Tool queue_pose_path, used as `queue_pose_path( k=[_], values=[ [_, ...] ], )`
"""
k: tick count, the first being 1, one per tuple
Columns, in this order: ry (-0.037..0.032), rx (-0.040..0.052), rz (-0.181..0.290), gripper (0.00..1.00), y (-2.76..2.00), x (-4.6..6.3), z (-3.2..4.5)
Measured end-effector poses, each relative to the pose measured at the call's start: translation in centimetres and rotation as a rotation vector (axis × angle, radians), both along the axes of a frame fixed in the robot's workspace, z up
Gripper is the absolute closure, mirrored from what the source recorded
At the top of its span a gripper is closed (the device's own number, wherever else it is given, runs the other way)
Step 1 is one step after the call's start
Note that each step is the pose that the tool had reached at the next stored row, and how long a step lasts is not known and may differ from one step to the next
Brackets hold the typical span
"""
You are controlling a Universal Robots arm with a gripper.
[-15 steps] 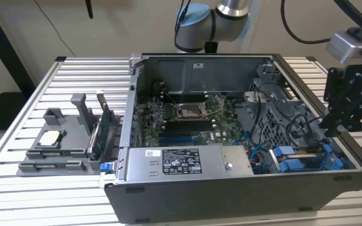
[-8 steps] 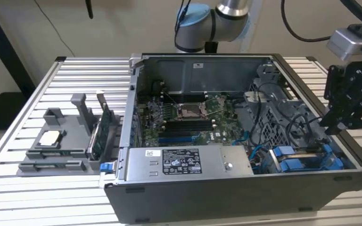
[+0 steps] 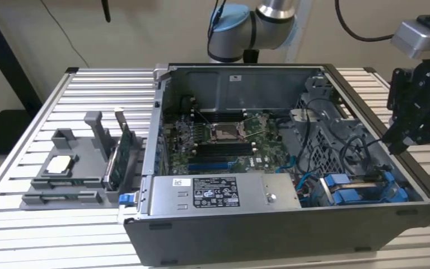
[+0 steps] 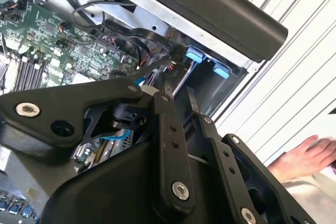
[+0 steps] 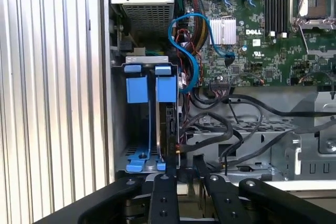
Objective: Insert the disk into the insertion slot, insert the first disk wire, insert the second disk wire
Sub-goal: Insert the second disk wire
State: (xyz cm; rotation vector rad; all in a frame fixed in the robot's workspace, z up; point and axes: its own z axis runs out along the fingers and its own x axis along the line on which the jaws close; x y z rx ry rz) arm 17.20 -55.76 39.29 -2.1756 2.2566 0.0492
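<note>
In the exterior view, the gripper (image 3: pixel 396 144) is held over the drive corner of the computer case (image 3: pixel 275 224). In the second wrist view it is aimed toward the black wires (image 4: pixel 142 34), apparently for plugging; its grip cannot be told. In the first wrist view, the disk (image 5: pixel 168 90) is seen seated in the insertion slot (image 5: pixel 157 60), beside the other blue carrier (image 5: pixel 137 88).

The computer case (image 3: pixel 275 235) lies open on the table (image 3: pixel 51 235), with the holder tray (image 3: pixel 65 168) beside it on the exterior view's left. Inside, the power supply (image 3: pixel 215 193) lines the near wall and the motherboard (image 3: pixel 230 140) lies behind it. The drive cage (image 5: pixel 139 60) fills the near corner on the exterior view's right, two carriers (image 3: pixel 338 185) side by side in it, and the gripper (image 3: pixel 398 143) hangs over that side.
</note>
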Motion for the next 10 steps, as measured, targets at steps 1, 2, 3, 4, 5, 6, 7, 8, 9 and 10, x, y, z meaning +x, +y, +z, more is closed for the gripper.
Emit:
queue_pose_path(
  k=[1,2,3,4,5,6,7,8,9,10],
  values=[
    [-0.0001,-0.0005,0.000,0.73,0.07,0.00,0.02],
    [0.0000,-0.0007,0.000,0.73,0.14,0.00,0.02],
    [0.0000,-0.0008,0.000,0.73,0.18,0.00,0.02],
    [0.0000,-0.0009,0.000,0.73,0.18,0.01,0.02],
    [0.0000,-0.0010,0.000,0.73,0.18,0.01,0.02],
    [0.0000,-0.0009,0.000,0.73,0.18,0.01,0.02],
    [0.0000,-0.0010,0.000,0.73,0.18,0.01,0.02],
    [0.0000,-0.0009,0.000,0.73,0.18,0.02,0.02],
    [0.0000,-0.0010,0.000,0.73,0.18,0.02,0.03],
    [0.0000,-0.0009,0.000,0.73,0.18,0.02,0.02]
  ],
)
